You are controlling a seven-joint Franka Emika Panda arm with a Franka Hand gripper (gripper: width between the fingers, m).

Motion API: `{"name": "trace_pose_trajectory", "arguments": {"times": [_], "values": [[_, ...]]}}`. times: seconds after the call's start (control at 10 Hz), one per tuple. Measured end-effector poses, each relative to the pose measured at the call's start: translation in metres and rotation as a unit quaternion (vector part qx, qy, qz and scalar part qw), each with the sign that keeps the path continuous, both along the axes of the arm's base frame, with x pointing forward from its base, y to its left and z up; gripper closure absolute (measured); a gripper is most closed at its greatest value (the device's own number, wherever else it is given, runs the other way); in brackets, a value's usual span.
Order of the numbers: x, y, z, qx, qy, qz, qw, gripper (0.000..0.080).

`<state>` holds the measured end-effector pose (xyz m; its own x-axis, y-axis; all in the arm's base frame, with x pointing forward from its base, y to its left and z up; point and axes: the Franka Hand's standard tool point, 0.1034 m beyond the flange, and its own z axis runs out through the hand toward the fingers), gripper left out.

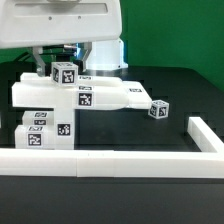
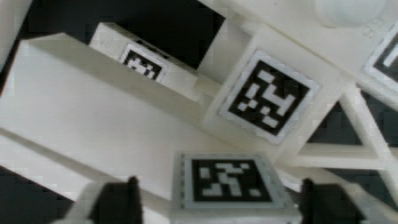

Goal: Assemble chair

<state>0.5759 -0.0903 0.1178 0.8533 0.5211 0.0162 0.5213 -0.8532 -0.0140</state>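
Chair (image 1: 70, 100) parts sit bunched on the black table (image 1: 185, 85) toward the exterior view's left, under the arm (image 1: 100, 40) and inside the low rail (image 1: 110, 160). All are matte white plastic, chunky and square-edged, and carry black-and-white square tags. Largest is the flat slab (image 1: 38, 93). A bar (image 1: 120, 97) runs from it with its long axis pointing to the exterior view's right, and a separate tagged, cube-like block lies past its end. Two blocky legs (image 1: 40, 132) lie near the rail. Smallest is a tagged block (image 2: 228, 178), and the coming move hangs on it. In the wrist view it lies straight ahead of the gripper (image 2: 222, 205), centred between the dark fingers (image 2: 116, 200), with its tagged face toward the camera. The gripper is released, with a gap showing on each side of the block, so nothing is held. I judge that a short advance and a squeeze across the block's flat sides would take it. The smooth, hard plastic likely offers little friction, so a centred grip matters. Whether this block is already seated in the slab cannot be told.
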Motion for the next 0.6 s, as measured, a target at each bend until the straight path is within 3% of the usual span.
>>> {"name": "trace_pose_trajectory", "arguments": {"times": [0.1, 0.4, 0.6], "values": [[0.0000, 0.0000, 0.0000, 0.000, 0.000, 0.000, 1.000, 0.0515], [0.0000, 0.0000, 0.0001, 0.000, 0.000, -0.014, 1.000, 0.0515], [-0.0019, -0.0015, -0.0004, 0.004, -0.010, -0.112, 0.994, 0.0515]]}}
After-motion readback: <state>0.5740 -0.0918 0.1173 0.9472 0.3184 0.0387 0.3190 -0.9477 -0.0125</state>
